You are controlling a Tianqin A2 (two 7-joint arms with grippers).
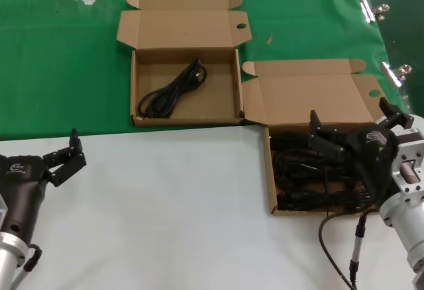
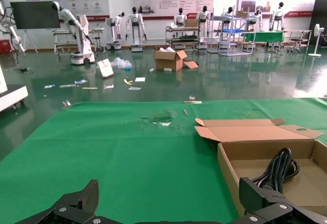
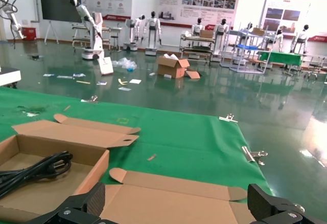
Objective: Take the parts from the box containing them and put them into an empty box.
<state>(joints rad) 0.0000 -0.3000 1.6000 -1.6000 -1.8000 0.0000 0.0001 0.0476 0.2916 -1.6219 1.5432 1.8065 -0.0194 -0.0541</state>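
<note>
The nearer cardboard box (image 1: 270, 171) at the right, lid (image 1: 311, 98) folded back, holds several black cable bundles (image 1: 301, 177). My right gripper (image 1: 354, 119) hovers over it, open and empty; in the right wrist view (image 3: 179, 201) its fingers (image 3: 97, 199) frame that lid (image 3: 179, 196). The farther box (image 1: 136, 91) holds one looped black cable (image 1: 173, 90), also seen in the left wrist view (image 2: 278, 169) and the right wrist view (image 3: 36, 169). My left gripper (image 1: 76, 149) is open and empty over the white table at the left, short of the farther box (image 2: 227, 165).
The farther box sits on green cloth (image 1: 59, 71), and the nearer box straddles the edge of the white table (image 1: 165, 210). Metal clips (image 1: 374, 10) lie at the cloth's right edge. My own grey-plugged cable (image 1: 358, 237) hangs by the right arm.
</note>
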